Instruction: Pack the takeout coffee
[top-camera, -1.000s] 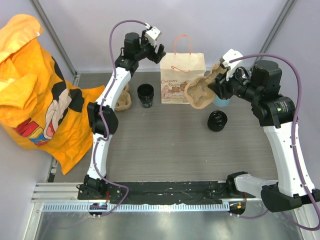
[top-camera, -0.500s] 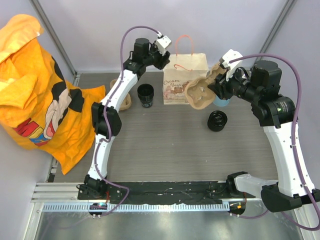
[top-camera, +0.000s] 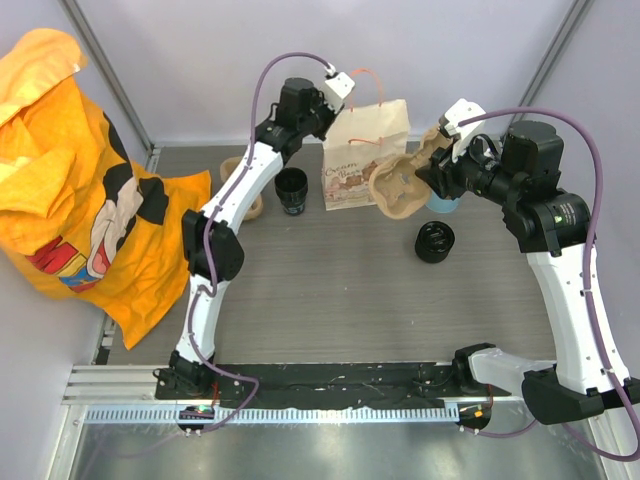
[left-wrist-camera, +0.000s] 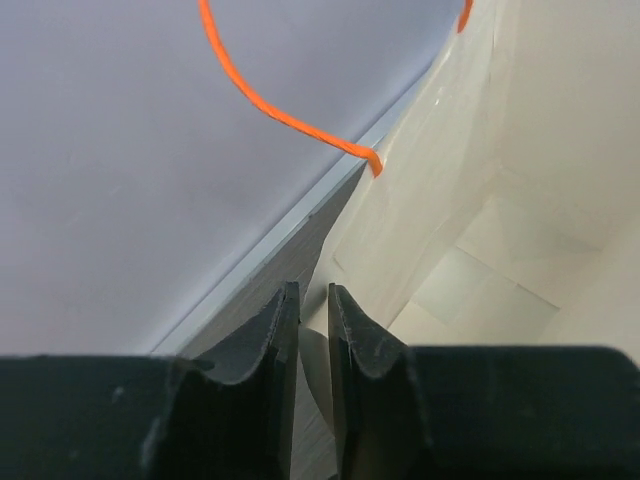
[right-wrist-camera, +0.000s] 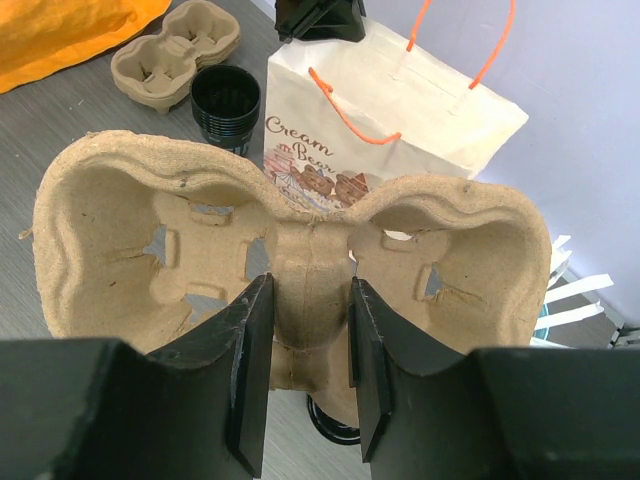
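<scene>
The takeout coffee (top-camera: 435, 242), a small black lidded cup, stands on the table right of centre; in the right wrist view only a sliver of it (right-wrist-camera: 335, 432) shows under the carrier. The white paper bag (top-camera: 362, 160) (right-wrist-camera: 400, 110) stands at the back. My left gripper (top-camera: 333, 103) (left-wrist-camera: 308, 290) is at the bag's top left corner. Its jaws are almost together, still closing on the bag's paper rim (left-wrist-camera: 500, 150). My right gripper (top-camera: 425, 172) (right-wrist-camera: 308, 285) is shut on the middle ridge of a brown pulp cup carrier (top-camera: 393, 187) (right-wrist-camera: 300, 230), held in the air in front of the bag.
An open black cup stack (top-camera: 291, 190) (right-wrist-camera: 225, 98) stands left of the bag, with more pulp carriers (top-camera: 245, 195) (right-wrist-camera: 170, 60) beyond it. A light-blue cup of straws (top-camera: 443, 203) sits behind my right gripper. Orange cloth (top-camera: 70, 180) covers the left side.
My left gripper has swung right to the bag's top corner and its jaws have narrowed from wide open. The bag's top has shifted slightly. The right arm and carrier have stayed still.
</scene>
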